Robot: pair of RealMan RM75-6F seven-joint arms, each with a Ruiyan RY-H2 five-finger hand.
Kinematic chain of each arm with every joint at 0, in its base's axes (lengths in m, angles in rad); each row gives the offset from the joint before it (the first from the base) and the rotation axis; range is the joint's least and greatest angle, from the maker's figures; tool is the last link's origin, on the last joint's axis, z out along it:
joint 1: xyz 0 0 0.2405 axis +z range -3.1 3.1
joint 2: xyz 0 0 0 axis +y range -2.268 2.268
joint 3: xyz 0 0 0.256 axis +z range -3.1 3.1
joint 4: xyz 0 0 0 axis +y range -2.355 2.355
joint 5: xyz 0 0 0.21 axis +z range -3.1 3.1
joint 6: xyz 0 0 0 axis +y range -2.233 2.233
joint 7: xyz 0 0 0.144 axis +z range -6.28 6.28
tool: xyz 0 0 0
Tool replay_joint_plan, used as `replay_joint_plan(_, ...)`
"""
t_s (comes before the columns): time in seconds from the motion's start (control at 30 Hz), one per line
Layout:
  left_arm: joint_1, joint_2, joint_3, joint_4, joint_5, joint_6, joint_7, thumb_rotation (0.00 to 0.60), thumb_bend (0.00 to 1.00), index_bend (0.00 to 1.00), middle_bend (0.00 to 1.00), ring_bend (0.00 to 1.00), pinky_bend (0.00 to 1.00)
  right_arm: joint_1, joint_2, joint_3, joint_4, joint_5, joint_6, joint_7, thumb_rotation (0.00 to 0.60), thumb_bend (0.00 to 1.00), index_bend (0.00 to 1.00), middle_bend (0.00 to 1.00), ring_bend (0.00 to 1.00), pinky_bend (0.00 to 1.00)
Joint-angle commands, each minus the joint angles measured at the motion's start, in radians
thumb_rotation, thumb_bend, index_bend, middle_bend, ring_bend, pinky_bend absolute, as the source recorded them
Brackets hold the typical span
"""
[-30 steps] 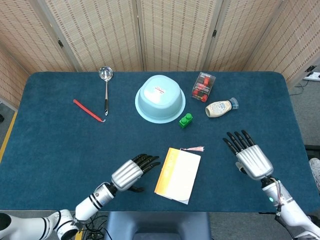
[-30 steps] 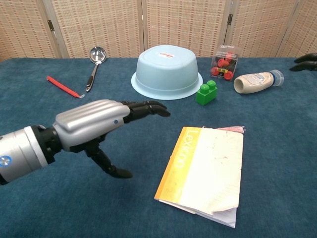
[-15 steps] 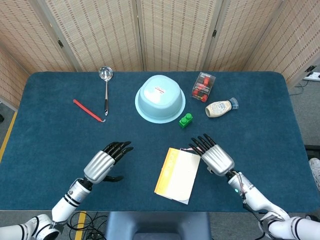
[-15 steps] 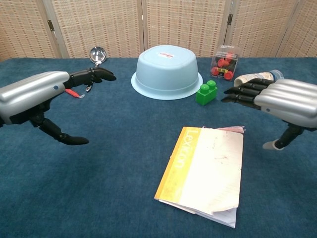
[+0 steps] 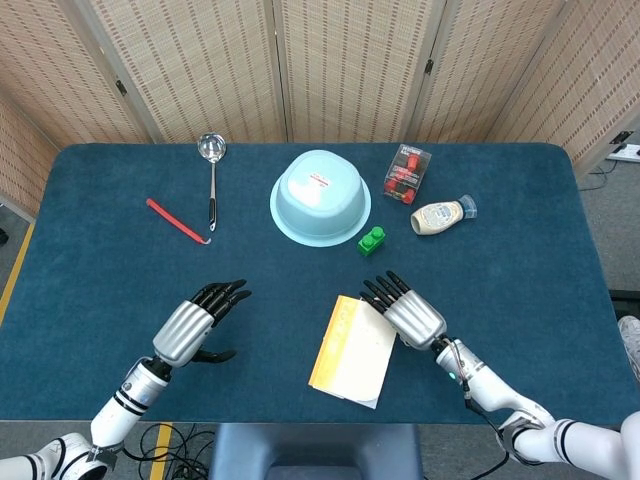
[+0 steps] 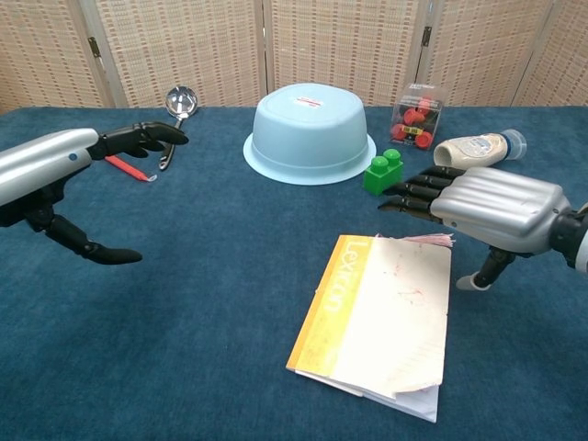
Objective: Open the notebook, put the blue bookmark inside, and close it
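The notebook (image 5: 351,350) lies closed near the table's front edge, with a yellow spine strip and a white cover (image 6: 378,317). A pink tassel (image 6: 428,239) sticks out of its far edge; no blue bookmark shows. My right hand (image 5: 410,312) hovers open over the notebook's far right corner, fingers stretched out flat. In the chest view this right hand (image 6: 491,202) has its thumb pointing down just right of the cover. My left hand (image 5: 194,326) hangs open well left of the notebook, holding nothing, and shows in the chest view as the left hand (image 6: 50,171) too.
An upturned light blue bowl (image 5: 320,198) sits behind the notebook, with a green brick (image 5: 372,240) beside it. Further back right are a clear box of red pieces (image 5: 406,172) and a lying bottle (image 5: 440,215). A ladle (image 5: 211,175) and a red stick (image 5: 176,220) lie at the back left.
My right hand has come in from the right to the notebook's far right corner, covering the tassel in the head view. My left hand has drawn away from the notebook to the left.
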Motion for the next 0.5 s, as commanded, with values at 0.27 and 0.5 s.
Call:
replay_joint_plan(0.27, 0.007, -0.002, -0.010, 0.012, 0.003, 0.002, -0.015, 0.600, 0.16, 0.13, 0.08, 0.13, 0.17, 0.031, -0.047, -0.004, 0.047, -0.001, -0.015, -0.003, 0.600, 0.05, 0.00, 0.00, 0.00, 0.00)
replay_joint_plan(0.5, 0.016, 0.002, -0.015, 0.024, -0.001, 0.004, -0.031, 0.600, 0.16, 0.13, 0.08, 0.13, 0.17, 0.066, -0.090, 0.015, 0.089, 0.004, -0.021, 0.022, 0.600, 0.06, 0.00, 0.00, 0.00, 0.00)
